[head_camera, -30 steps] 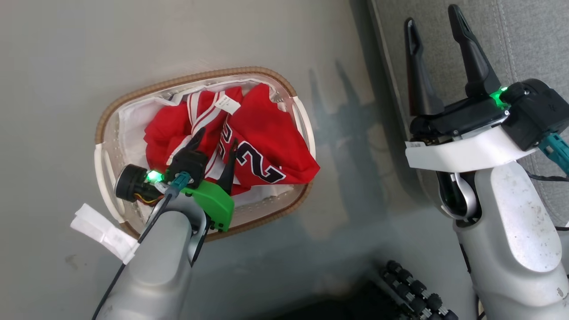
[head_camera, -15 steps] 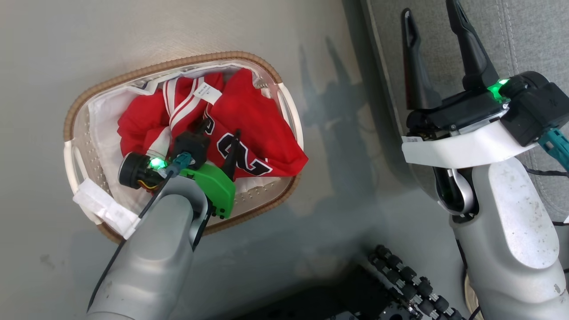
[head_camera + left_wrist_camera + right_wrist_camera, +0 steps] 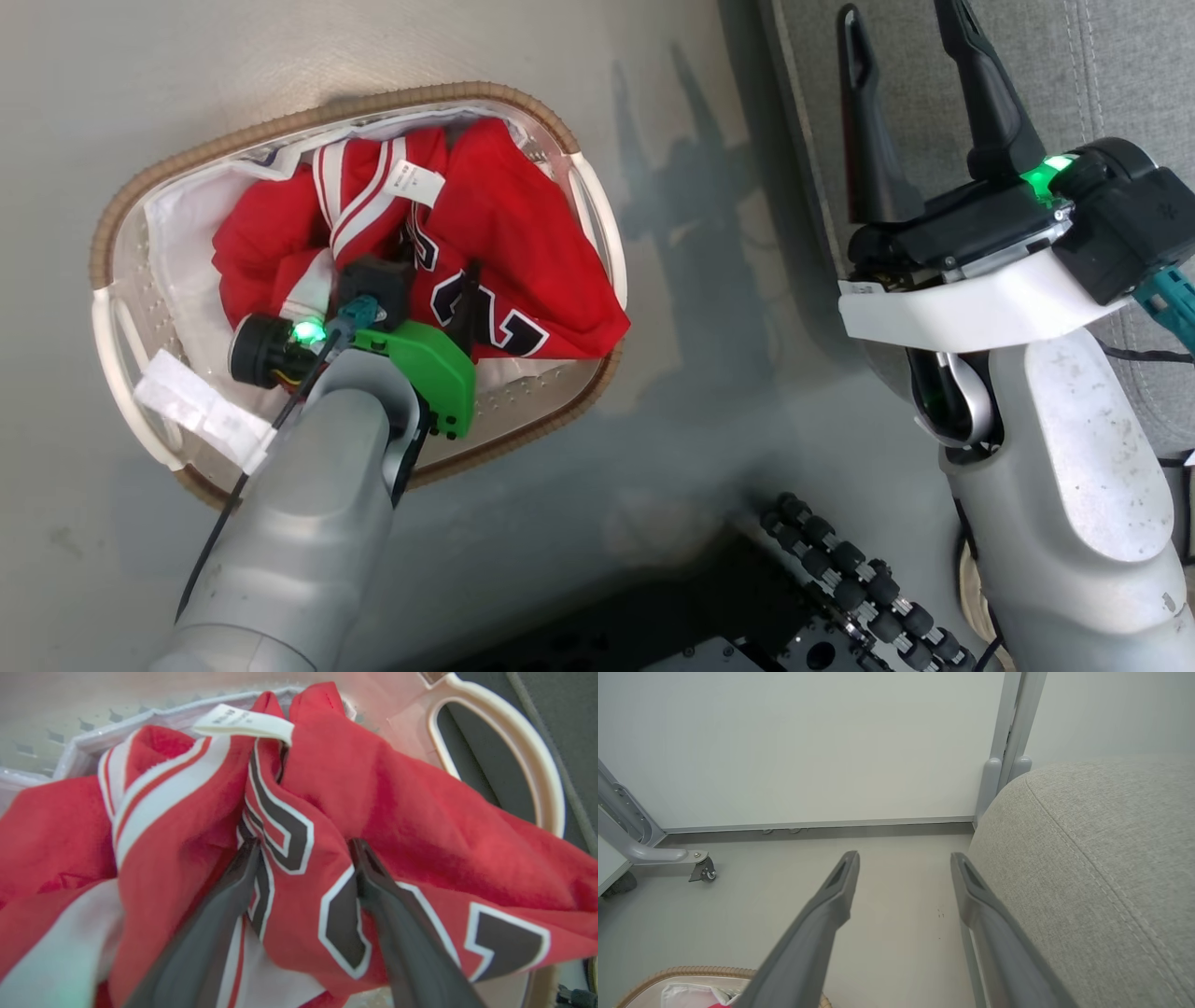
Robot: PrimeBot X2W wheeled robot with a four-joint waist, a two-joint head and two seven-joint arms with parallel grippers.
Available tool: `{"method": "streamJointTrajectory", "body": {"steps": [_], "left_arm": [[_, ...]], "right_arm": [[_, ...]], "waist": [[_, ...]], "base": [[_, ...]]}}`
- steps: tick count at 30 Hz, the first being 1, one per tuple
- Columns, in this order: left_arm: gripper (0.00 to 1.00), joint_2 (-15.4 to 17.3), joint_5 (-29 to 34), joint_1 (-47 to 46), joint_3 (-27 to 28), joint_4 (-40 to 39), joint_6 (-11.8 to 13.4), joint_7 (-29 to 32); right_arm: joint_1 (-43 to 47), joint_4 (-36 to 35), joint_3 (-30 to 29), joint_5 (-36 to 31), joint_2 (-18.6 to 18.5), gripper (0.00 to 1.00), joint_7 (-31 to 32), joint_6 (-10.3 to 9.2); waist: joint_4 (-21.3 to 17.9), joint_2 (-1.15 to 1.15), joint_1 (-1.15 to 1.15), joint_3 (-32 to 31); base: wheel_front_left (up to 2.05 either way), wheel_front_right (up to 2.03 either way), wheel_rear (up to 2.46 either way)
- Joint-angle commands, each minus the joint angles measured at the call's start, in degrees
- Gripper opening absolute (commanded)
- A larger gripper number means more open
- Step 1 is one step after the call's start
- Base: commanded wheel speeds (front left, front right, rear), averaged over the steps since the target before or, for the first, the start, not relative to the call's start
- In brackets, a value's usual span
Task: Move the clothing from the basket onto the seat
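The head camera looks steeply down on the oval white plastic basket with brown woven rim [image 3: 373, 101]. The left wrist camera sits close above the red garments [image 3: 420, 812] inside; the right wrist camera faces level past the grey fabric seat [image 3: 1087, 858], sharing that rim.

A: Basket [image 3: 598, 220] first. What's in it?
B: Liner [image 3: 177, 233] against its wall, both garments on top. Jersey [image 3: 523, 243] at the basket's right end, draped onto that rim. Other garment [image 3: 252, 252] at its left end. The two touch mid-basket.
A: Left gripper [image 3: 303, 842]?
B: Inside the basket, at the top of the pile, a jersey fold between its fingers (tips against cloth).
A: Seat [image 3: 1102, 75]?
B: Right of the basket, well apart, floor [image 3: 709, 392] between. Right gripper [image 3: 903, 855] over the seat edge facing the basket, clear of the basket.
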Motion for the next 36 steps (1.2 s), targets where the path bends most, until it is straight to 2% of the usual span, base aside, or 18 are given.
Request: {"method": "streamJointTrajectory", "body": {"steps": [1,15,19,20,21,22,24,36], "left_arm": [[1.00,0.38,-0.43,-1.55,-0.33,0.35,-0.20,0.02],[1.00,0.37,0.04,-6.08,-3.08,4.87,-0.43,0.03],[1.00,0.37,0.42,-6.83,-3.51,5.87,0.15,0.03],[0.93,0.38,0.54,-6.94,-3.61,6.36,0.22,0.04],[0.78,0.38,0.55,-6.99,-3.70,6.66,0.18,0.04],[0.39,0.35,0.56,-7.15,-3.88,6.93,0.10,0.04],[0.00,0.36,0.45,-7.41,-4.12,7.24,-0.07,0.04],[0.00,0.36,-1.27,-6.21,-5.83,7.01,-0.51,0.02]], "right_arm": [[-0.83,-0.37,0.11,0.45,-0.07,1.00,-0.25,-0.02],[-1.54,-1.81,0.42,2.11,-0.06,1.00,-0.25,-0.02],[-1.79,-2.09,0.50,2.49,-0.06,1.00,-0.25,-0.02],[-1.84,-2.13,0.53,2.54,-0.06,1.00,-0.25,-0.02],[-1.84,-2.13,0.56,2.59,-0.06,1.00,-0.25,-0.02],[-1.85,-2.12,0.59,2.64,-0.06,1.00,-0.25,-0.02],[-1.81,-2.15,0.64,2.79,-0.06,1.00,-0.25,-0.02],[-1.18,-0.50,0.40,2.54,-0.07,1.00,-0.25,-0.02]], "waist": [[-0.36,0.00,0.00,0.78],[-1.78,0.00,0.00,4.00],[-1.98,0.00,0.00,4.65],[-2.05,0.00,0.00,4.77],[-2.13,0.00,0.00,4.84],[-2.19,0.00,0.00,4.91],[-2.24,0.00,0.00,4.97],[-1.64,0.00,0.00,2.47]], "base": [[0.00,0.00,0.00],[0.00,0.00,0.00],[0.00,0.00,0.00],[0.00,0.00,0.00],[0.00,0.00,0.00],[0.00,0.00,0.00],[0.00,0.00,0.00],[0.00,0.00,0.00]]}}
